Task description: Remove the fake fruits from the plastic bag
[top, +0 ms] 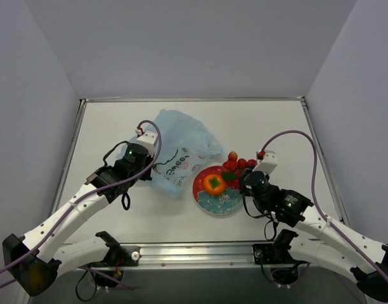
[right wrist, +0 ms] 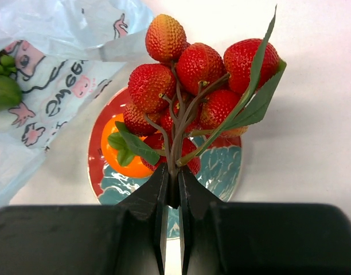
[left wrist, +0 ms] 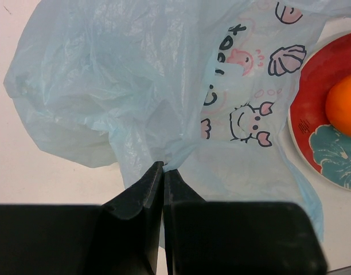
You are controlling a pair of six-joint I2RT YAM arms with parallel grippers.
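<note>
The light-blue plastic bag (top: pixel 178 142) lies crumpled left of the red plate (top: pixel 203 198). My left gripper (left wrist: pixel 163 167) is shut on a fold of the bag (left wrist: pixel 118 86). My right gripper (right wrist: pixel 173 177) is shut on the stem of a bunch of red berries (right wrist: pixel 190 74) with green leaves, held above the plate's (right wrist: pixel 224 166) right side; the bunch shows in the top view (top: pixel 238 165). The orange fruit (top: pixel 213 183) with a green calyx sits on the plate, and shows in both wrist views (left wrist: pixel 344 106) (right wrist: pixel 115 157). Something green (right wrist: pixel 3 89) shows through the bag. Mango and purple ball are hidden.
The white table (top: pixel 270 126) has raised edges on all sides. My two arm bases stand at the near edge. The plate sits between the two grippers, with the bag touching its left rim.
</note>
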